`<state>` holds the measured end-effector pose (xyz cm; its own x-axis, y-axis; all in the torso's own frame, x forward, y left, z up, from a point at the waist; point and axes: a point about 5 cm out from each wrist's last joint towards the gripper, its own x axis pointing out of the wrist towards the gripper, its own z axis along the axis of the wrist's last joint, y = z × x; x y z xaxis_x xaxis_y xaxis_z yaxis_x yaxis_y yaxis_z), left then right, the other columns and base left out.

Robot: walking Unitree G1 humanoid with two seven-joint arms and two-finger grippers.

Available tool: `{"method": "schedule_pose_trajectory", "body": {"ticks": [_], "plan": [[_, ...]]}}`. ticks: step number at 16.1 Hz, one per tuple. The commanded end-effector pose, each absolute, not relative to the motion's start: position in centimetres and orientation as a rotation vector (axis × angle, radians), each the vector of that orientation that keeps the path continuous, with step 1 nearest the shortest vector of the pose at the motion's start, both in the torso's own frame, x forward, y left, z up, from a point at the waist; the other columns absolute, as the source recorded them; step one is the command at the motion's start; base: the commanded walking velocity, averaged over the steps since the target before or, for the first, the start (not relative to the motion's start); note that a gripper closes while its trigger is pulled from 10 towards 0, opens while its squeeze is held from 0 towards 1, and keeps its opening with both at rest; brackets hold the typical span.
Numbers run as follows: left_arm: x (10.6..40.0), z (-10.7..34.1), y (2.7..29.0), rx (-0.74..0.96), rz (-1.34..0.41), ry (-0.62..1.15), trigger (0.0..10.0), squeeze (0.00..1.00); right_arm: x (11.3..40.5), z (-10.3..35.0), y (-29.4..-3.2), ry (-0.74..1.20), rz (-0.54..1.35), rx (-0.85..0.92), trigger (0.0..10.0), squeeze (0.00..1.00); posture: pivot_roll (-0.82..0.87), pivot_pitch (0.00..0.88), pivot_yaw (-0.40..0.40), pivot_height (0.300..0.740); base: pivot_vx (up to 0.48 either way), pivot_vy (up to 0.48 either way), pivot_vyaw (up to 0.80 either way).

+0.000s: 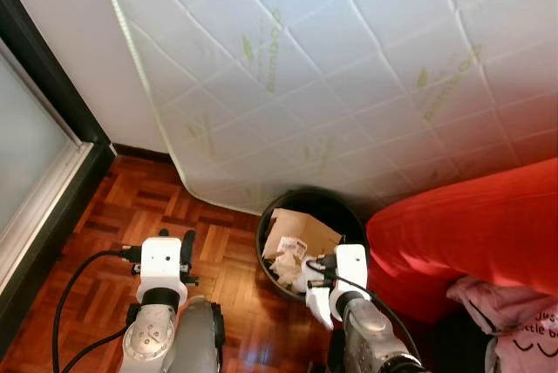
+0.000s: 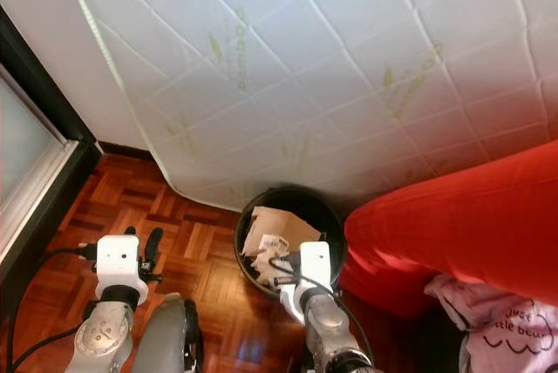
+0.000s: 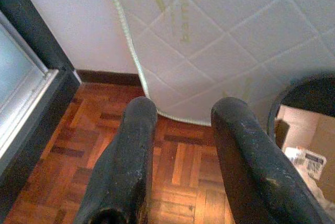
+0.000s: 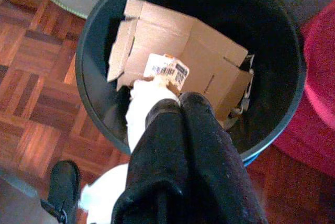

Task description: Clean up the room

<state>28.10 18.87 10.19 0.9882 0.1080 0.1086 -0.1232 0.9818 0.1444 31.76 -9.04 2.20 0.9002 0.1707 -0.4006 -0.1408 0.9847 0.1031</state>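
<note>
Parquet floor is running bare on the robot's left, edged by a dark door frame. From the right gripper outward: its two fingers are pressing together, pinching a piece of white paper just above the near rim of the black bin, over the folded cardboard lying inside. A quilted white mattress is leaning on the wall right behind the bin, and a red cushion is crowding its right side. The left gripper is hovering with fingers apart over open floor.
</note>
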Motion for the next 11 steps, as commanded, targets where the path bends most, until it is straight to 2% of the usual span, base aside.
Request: {"method": "schedule_pose_trajectory", "body": {"ticks": [1, 7, 11], "plan": [[27.4, 9.6, 18.6, 0.150, 0.105, -0.074, 10.0, 0.00, 30.8, 1.0, -9.2, 0.469, 0.158, 0.080, 10.0, 0.00, 0.19, 0.429, -0.096, 0.615, 0.000, 0.000, 0.00], [27.2, 9.9, 18.8, 0.155, 0.108, -0.070, 10.0, 0.00, 32.5, 3.7, -8.3, 0.312, 0.184, 0.235, 10.0, 0.00, 0.20, 0.443, -0.090, 0.615, 0.000, 0.000, 0.00], [27.2, 9.8, 18.6, 0.147, 0.101, -0.059, 10.0, 0.00, 32.8, 4.0, -8.4, 0.304, 0.197, 0.221, 10.0, 0.00, 0.19, 0.441, -0.090, 0.615, 0.000, 0.000, 0.00]]}}
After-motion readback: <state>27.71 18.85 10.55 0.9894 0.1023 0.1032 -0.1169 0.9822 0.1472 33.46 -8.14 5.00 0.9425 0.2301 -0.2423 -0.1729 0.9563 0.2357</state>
